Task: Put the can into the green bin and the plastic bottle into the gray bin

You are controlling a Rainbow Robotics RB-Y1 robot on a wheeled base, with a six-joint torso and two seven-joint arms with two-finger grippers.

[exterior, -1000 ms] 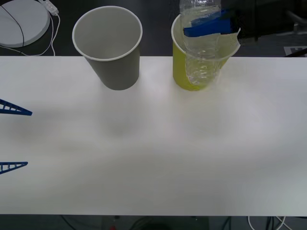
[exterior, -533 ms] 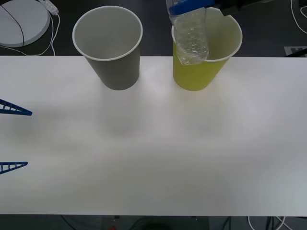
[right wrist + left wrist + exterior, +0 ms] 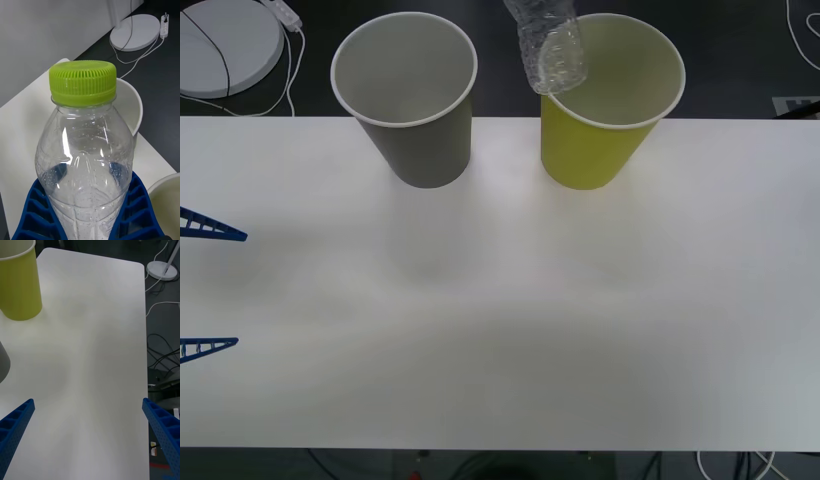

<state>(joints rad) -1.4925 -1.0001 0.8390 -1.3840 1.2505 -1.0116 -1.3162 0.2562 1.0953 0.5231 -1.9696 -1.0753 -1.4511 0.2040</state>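
Observation:
The plastic bottle (image 3: 548,50) hangs in the air at the table's far side, over the green bin's (image 3: 595,150) left rim and near the gap to the gray bin (image 3: 420,150). My right gripper (image 3: 88,213) is shut on the bottle's (image 3: 84,165) body, its lime-green cap (image 3: 82,82) pointing away from the wrist. Beyond the cap shows the gray bin's rim (image 3: 135,108), and the green bin's rim (image 3: 165,191) sits close by. My left gripper (image 3: 210,288) stands open at the table's left edge, nothing between its fingers (image 3: 15,423). The can is out of view.
Both bins stand upright along the table's (image 3: 500,320) far edge. A white round lamp base (image 3: 225,45) with a cable and a power strip lies on the floor behind the gray bin. More cables (image 3: 161,352) lie on the floor beside the table.
The bottle has risen and shifted left, from in front of the green bin to above its left rim. The right gripper's blue fingers have left the front view's top edge. The left arm has not moved.

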